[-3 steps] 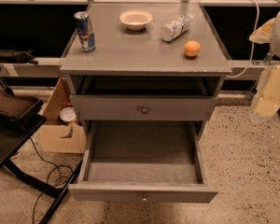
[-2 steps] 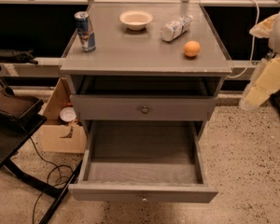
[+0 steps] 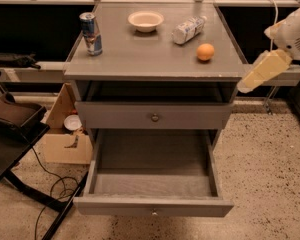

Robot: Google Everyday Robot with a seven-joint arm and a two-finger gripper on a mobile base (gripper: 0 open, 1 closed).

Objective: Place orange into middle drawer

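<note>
The orange (image 3: pixel 205 52) sits on the grey cabinet top (image 3: pixel 140 59), near its right edge. The middle drawer (image 3: pixel 152 184) is pulled out below, with a bare grey floor and a small knob on its front panel. My gripper (image 3: pixel 255 75) hangs in the air just off the cabinet's right edge, to the right of the orange and above the level of the top. It points down and to the left and holds nothing that I can see.
A white bowl (image 3: pixel 145 20), a white plastic bottle (image 3: pixel 188 29) and a drink can (image 3: pixel 91 33) stand on the top. Another knobbed drawer (image 3: pixel 152 116) is partly open. A cardboard box (image 3: pixel 65 134), cables and a dark stand are on the floor at left.
My gripper has come down a little and swung left, from the right edge of view to beside the cabinet top's right edge. The orange and the drawer have not moved.
</note>
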